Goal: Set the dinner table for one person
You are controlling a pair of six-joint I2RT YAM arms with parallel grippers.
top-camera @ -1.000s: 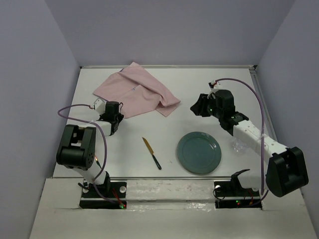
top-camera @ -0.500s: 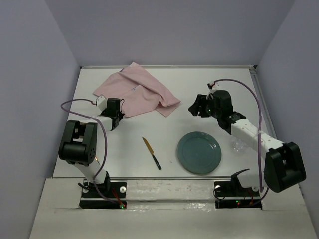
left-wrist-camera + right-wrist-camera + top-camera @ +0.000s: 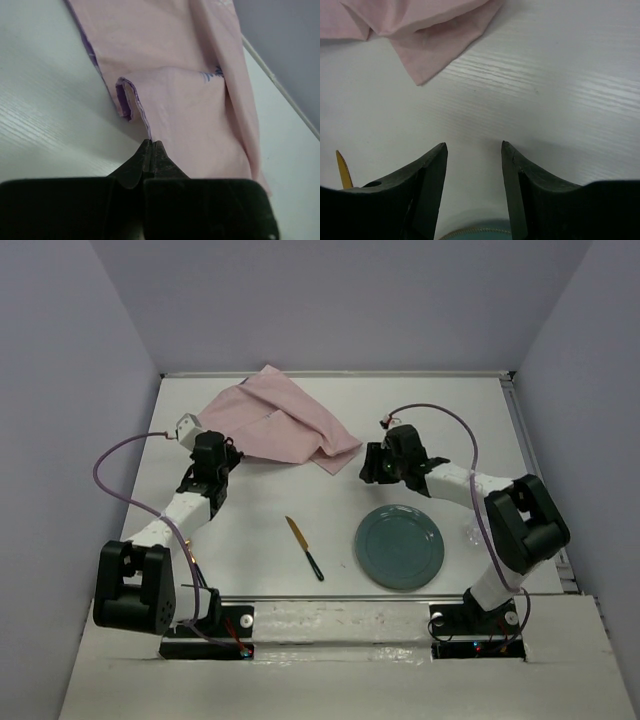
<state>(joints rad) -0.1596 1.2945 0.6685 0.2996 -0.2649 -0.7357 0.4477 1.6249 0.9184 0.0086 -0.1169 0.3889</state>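
Above: white table (image 3: 440, 410) underlies everything; pink cloth (image 3: 275, 420) far left, knife (image 3: 304, 547) and green plate (image 3: 400, 546) near centre; left wrist: left fingers (image 3: 151, 152) closed, pinching the cloth's hem, likely to drag it; right wrist: right fingers (image 3: 432, 172) open, empty, over bare table beside the plate.

You are looking at a matte white dinner table (image 3: 420, 420) with a faint grey grain across it; the cloth (image 3: 275, 425) by its far edge is pale pink, with a purple-blue hem and a small blue print near one fold; your plate (image 3: 400, 546), towards the near edge, is a plain dull teal-green; the knife (image 3: 304, 547) has a yellow blade and a black handle; your left gripper (image 3: 151, 145) and right gripper (image 3: 473, 146) are both black; each cable (image 3: 120, 455) is purple; the walls (image 3: 330, 300) are lavender.
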